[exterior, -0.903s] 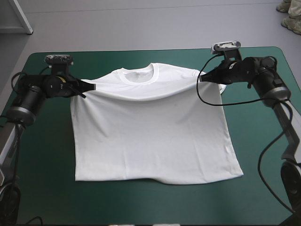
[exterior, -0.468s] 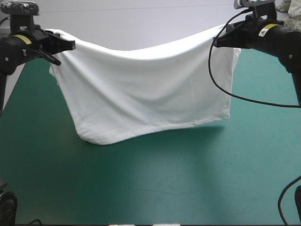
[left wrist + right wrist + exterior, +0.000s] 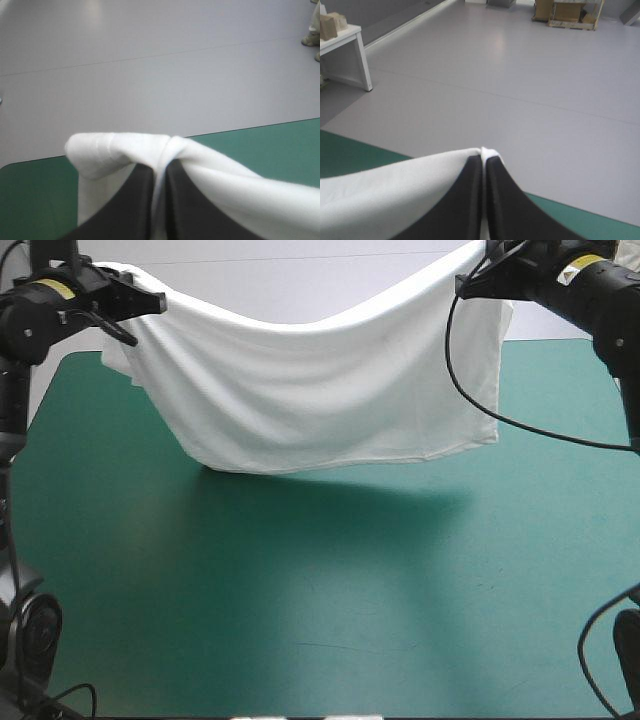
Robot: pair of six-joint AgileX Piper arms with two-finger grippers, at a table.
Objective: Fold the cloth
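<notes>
Left gripper (image 3: 160, 304) and right gripper (image 3: 462, 285) (fingers (image 3: 131, 210) nearly closed) pinch the T-shirt (image 3: 320, 390), its hem seemingly airborne.

1. You see the T-shirt (image 3: 320, 390) is plain white all over, with pale grey shading in its folds.
2. You see the table cover (image 3: 300, 620) is one even teal-green, darker where the shadow of the T-shirt falls on it.
3. You see black fingers on the left gripper (image 3: 159, 170) and on the right gripper (image 3: 482, 159).
</notes>
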